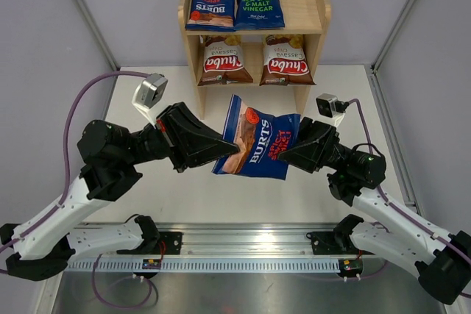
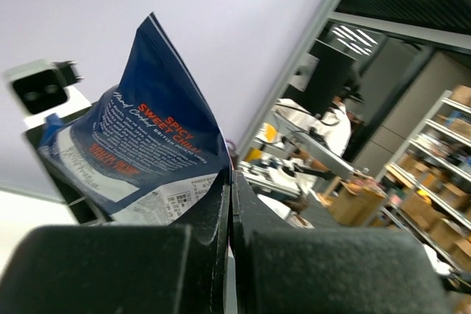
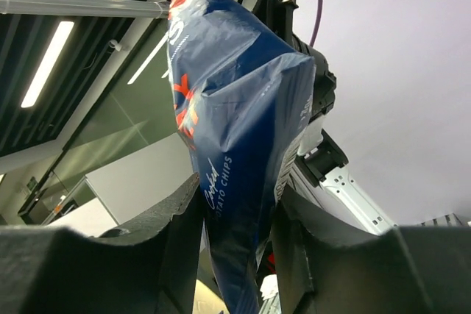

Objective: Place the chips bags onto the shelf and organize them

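Dark blue and glossy, the last Burts bag [image 1: 257, 145] is held in the air above the table [image 1: 184, 204], in front of the shelf [image 1: 319, 12] and apart from it, spanned between the two arms. It is pinched at its left edge by the left gripper [image 1: 223, 154]. In the left wrist view the fingers [image 2: 213, 218] are seen pressed flat together on the bag's seam, with the printed back of the bag rising above them. At the opposite edge the bag is enclosed by the right gripper [image 1: 287, 155]. In the right wrist view its puffed body is seen standing between the two fingers [image 3: 180, 233], which are drawn in narrow and appear to touch it on both sides, though how firmly it is squeezed cannot be told. The double hold is judged to be a handover or re-grip, so that the bag can be carried by the arm better placed for the free spot. That spot is suggested by the shelf itself: the top tier is taken up by two Burts bags [image 1: 211, 5] laid side by side, with bare wood showing at its right end, while two Chuba bags [image 1: 224, 60] are set side by side on the lower tier. Four of the five bags are thus judged to be placed, and only the held one is not yet shelved.
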Robot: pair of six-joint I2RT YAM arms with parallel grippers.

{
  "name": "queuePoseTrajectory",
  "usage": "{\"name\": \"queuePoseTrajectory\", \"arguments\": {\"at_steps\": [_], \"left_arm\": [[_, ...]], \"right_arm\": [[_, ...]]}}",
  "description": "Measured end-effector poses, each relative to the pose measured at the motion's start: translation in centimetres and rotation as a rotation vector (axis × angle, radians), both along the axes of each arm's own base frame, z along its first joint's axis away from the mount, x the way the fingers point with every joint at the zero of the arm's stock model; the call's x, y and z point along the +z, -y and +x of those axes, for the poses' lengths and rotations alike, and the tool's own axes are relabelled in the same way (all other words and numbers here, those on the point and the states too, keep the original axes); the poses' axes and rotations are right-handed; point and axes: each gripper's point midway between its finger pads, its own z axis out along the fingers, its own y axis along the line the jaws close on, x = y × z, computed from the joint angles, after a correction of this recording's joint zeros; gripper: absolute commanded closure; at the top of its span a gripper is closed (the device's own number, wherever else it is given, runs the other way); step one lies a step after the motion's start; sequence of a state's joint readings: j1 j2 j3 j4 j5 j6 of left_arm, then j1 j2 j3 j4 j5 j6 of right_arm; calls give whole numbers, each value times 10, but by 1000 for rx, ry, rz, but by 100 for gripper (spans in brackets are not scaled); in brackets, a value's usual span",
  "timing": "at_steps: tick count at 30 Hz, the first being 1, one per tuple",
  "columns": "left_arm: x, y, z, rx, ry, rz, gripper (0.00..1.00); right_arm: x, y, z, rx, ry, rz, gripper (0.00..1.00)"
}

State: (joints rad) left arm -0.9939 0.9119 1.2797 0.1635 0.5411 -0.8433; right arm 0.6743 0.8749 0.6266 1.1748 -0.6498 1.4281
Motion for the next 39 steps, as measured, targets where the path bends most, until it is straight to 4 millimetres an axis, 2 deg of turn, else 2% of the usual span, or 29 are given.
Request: {"name": "queuePoseTrajectory", "arguments": {"at_steps": [3,4,7,11,15,17,18,21,24,26,30,35,39], "left_arm": [[-5,-6,7,66,-4,21,100],[-7,-8,10,91,-5,30,100],[-16,-13,22,157,-23,66,100],[-30,-18,51,260,-61,120,100],[-46,-25,78,357,-95,179,100],[-56,-28,88,410,-109,212,94],[-60,-30,93,438,-110,228,83],[-71,-40,110,554,-113,271,72],[-80,-57,128,698,-126,319,70],[-84,-72,138,797,-129,356,66],[-88,-102,151,966,-123,426,60],[-110,-130,152,1076,-122,544,57],[-147,-145,146,1102,-121,659,46]], "right_arm": [[-1,0,1,-20,4,-9,57],[-1,1,1,-30,6,-15,62],[-2,3,1,-71,16,-31,66],[-7,3,6,-133,13,-62,74],[-18,-2,21,-208,-20,-134,77],[-23,-4,27,-241,-37,-175,78],[-24,-5,32,-265,-47,-197,78],[-29,-4,41,-330,-80,-267,80],[-33,1,50,-397,-112,-315,81],[-37,4,57,-444,-139,-349,80],[-38,10,71,-536,-177,-417,81],[-26,18,94,-664,-223,-487,80],[-11,22,115,-756,-261,-519,80]]}}
